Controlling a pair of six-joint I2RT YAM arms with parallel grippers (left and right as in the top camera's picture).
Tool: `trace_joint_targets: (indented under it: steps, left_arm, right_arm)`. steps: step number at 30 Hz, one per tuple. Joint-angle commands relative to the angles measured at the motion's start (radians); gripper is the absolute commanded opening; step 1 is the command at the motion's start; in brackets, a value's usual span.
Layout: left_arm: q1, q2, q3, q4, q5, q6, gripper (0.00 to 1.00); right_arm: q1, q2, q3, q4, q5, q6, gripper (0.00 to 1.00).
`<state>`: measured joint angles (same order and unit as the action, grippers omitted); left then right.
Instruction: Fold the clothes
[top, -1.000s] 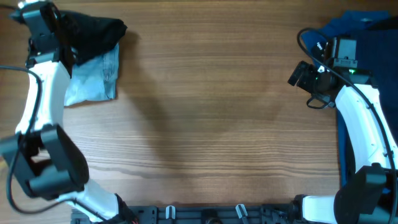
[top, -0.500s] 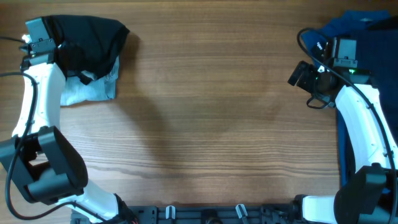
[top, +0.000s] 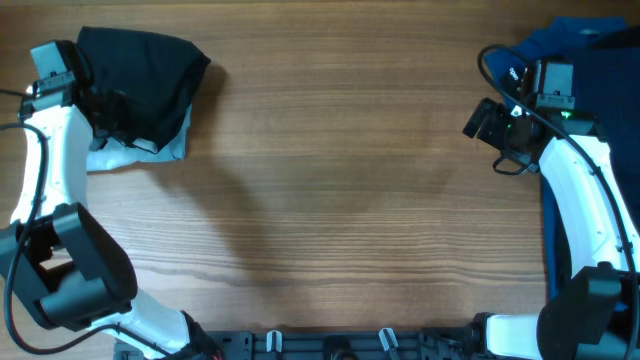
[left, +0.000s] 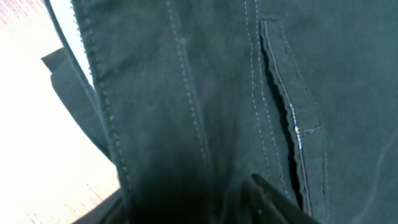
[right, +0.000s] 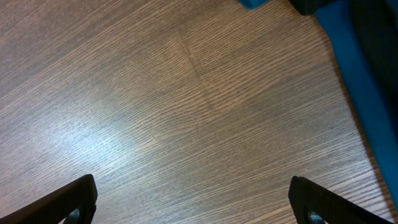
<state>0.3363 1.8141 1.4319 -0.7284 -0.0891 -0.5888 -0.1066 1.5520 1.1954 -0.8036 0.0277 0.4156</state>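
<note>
The black garment lies bunched at the far left of the table, covering most of a light-blue denim piece. My left gripper sits at the black garment's left edge. In the left wrist view its stitched black fabric fills the frame, and my left gripper has its fingers spread apart with cloth bulging between them. My right gripper hovers open over bare wood at the right. The right wrist view shows the right gripper with nothing between its fingers.
A pile of dark blue clothes lies at the far right corner under the right arm, and its blue edge shows in the right wrist view. The wooden table stretches between the two arms.
My left arm has drawn toward the near side, laying the black garment over the denim. Its fingers have parted. The right arm has not moved.
</note>
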Motion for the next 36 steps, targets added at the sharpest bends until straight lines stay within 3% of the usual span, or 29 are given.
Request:
trace_joint_targets:
  steps: [1, 3, 7, 8, 9, 10, 11, 17, 28, 31, 36]
  left_arm:
    - [0.009, -0.05, 0.003, -0.003, -0.02, 0.024, 0.6]
    - [0.008, -0.123, 0.006, -0.003, -0.012, 0.027, 0.63]
    - [0.008, -0.25, 0.006, -0.05, -0.008, 0.036, 0.8]
    - [0.008, -0.254, 0.006, -0.055, -0.005, 0.058, 0.59]
    - [0.008, -0.251, 0.005, -0.054, 0.018, 0.098, 0.21]
    - [0.008, -0.238, 0.005, -0.05, 0.051, 0.141, 0.07]
    - [0.008, -0.228, 0.005, -0.048, 0.063, 0.153, 0.04]
    - [0.008, -0.052, 0.002, -0.061, 0.37, 0.336, 0.04]
    - [0.008, 0.258, -0.008, -0.081, 0.37, 0.35, 0.04]
    - [0.009, 0.246, -0.007, -0.071, 0.382, 0.351, 0.04]
    - [0.021, 0.067, -0.002, -0.008, 0.484, 0.35, 0.04]
  right_arm:
    - [0.002, -0.005, 0.007, 0.003, 0.018, 0.01, 1.0]
    - [0.002, -0.005, 0.007, 0.003, 0.018, 0.01, 1.0]
    - [0.002, -0.005, 0.007, 0.003, 0.018, 0.01, 1.0]
    - [0.002, -0.005, 0.007, 0.003, 0.018, 0.01, 1.0]
    - [0.002, -0.005, 0.007, 0.003, 0.018, 0.01, 1.0]
    - [0.002, -0.005, 0.007, 0.003, 0.018, 0.01, 1.0]
    - [0.002, -0.005, 0.007, 0.003, 0.018, 0.01, 1.0]
    - [0.002, -0.005, 0.007, 0.003, 0.018, 0.01, 0.99]
    - [0.002, -0.005, 0.007, 0.003, 0.018, 0.01, 1.0]
    - [0.002, -0.005, 0.007, 0.003, 0.018, 0.01, 1.0]
    - [0.002, -0.005, 0.007, 0.003, 0.018, 0.01, 1.0]
